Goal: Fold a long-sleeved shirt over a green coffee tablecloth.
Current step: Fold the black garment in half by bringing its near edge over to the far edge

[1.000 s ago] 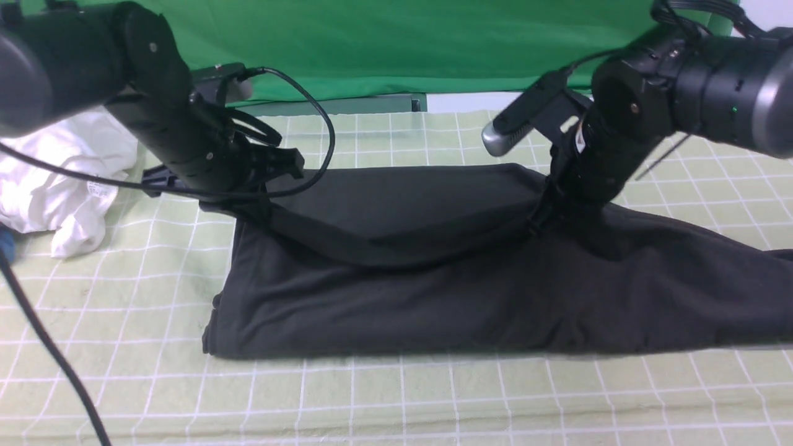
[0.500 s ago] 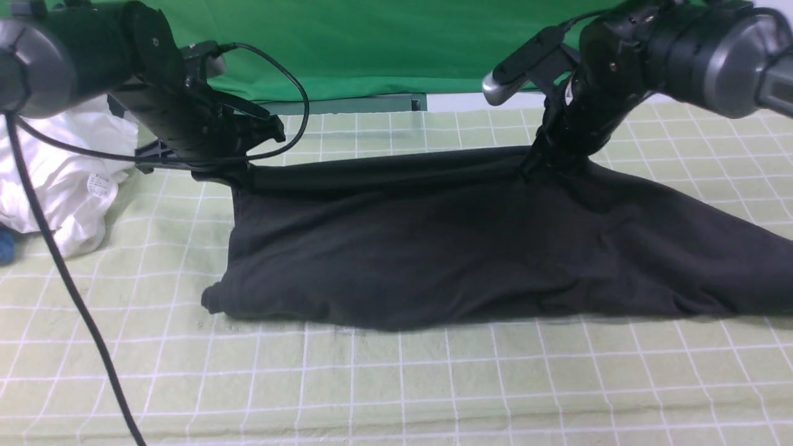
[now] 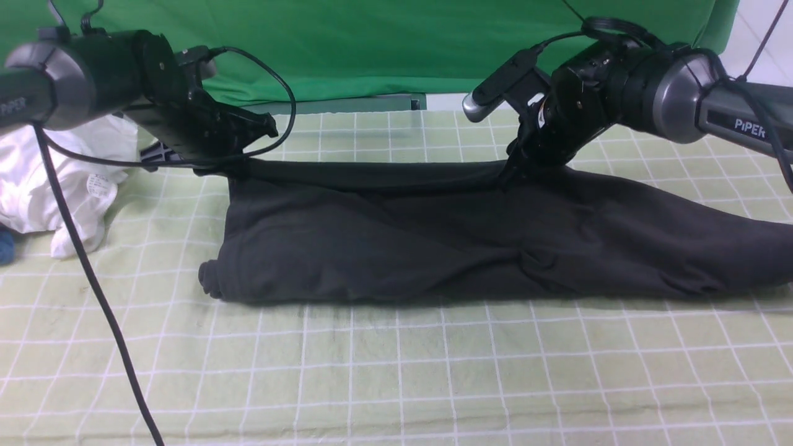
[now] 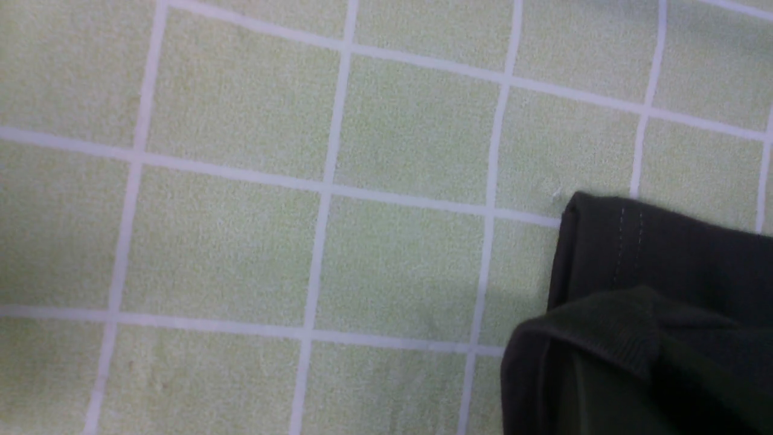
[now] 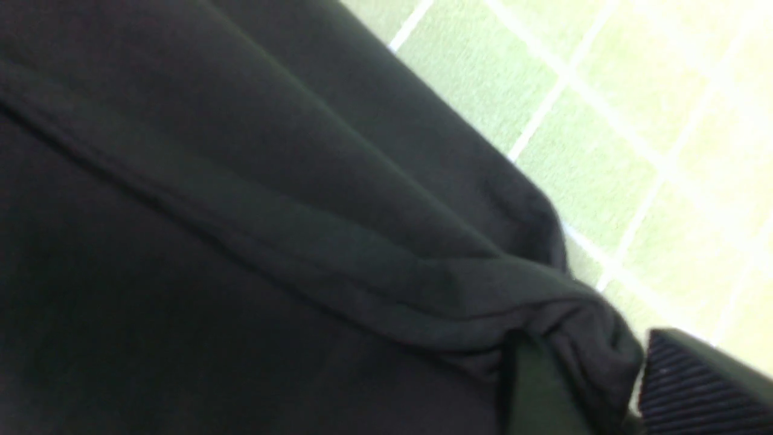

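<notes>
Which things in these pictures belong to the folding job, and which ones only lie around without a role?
Part of the job:
- black long-sleeved shirt
- pale green checked tablecloth under it

Just lying about:
- crumpled white garment
- plain deep-green cloth at the back
- blue object, mostly cut off

A robotics lab rigged for recording: a plain green backdrop (image 3: 384, 43) hangs along the far side. The left arm (image 3: 93, 74) and the PIPER-marked right arm (image 3: 681, 93), trailing a black cable (image 3: 93, 291), reach over a gridded tablecloth (image 3: 396, 371).
</notes>
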Robot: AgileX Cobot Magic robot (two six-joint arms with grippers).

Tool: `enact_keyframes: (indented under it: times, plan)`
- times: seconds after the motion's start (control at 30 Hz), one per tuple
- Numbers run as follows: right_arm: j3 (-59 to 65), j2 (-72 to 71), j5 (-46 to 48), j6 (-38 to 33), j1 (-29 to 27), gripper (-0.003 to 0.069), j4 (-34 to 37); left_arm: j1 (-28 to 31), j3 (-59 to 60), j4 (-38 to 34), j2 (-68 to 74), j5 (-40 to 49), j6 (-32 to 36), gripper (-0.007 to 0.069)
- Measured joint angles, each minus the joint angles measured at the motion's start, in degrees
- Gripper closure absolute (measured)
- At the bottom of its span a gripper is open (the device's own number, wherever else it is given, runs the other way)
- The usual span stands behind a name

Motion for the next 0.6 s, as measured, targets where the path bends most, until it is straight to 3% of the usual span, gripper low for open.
enact_keyframes:
  times: [0.13, 0.27, 0.3, 0.47, 0.57, 0.6]
  plan:
    - [-1.4, -0.2, 3.5, 0.0, 0.0, 0.0316, -0.4, 0.1, -1.0, 0.3, -0.1, 2.3, -0.4, 0.0557]
    - [-6.3, -2.8, 11.8, -1.2, 0.0, 0.0358, -1.1, 0.2, -6.9, 1.7, -1.4, 8.5, -0.7, 0.044]
    - [-6.6, -3.0, 12.2, -1.2, 0.0, 0.0364, -1.1, 0.2, -6.9, 1.7, -1.5, 8.8, -0.7, 0.044]
    - [-14.7, -9.2, 20.3, -1.7, 0.0, 0.0482, -1.6, 0.3, -18.6, 1.7, -2.6, 16.3, 0.0, 0.0273]
    - [-16.9, -12.4, 26.1, -1.7, 0.0, 0.0592, -1.7, 0.3, -22.8, -0.9, -2.8, 22.8, 3.4, 0.0251]
    - [-16.9, -12.4, 26.5, -1.7, 0.0, 0.0599, -1.7, 0.3, -23.1, -1.5, -2.8, 24.1, 4.1, 0.0255]
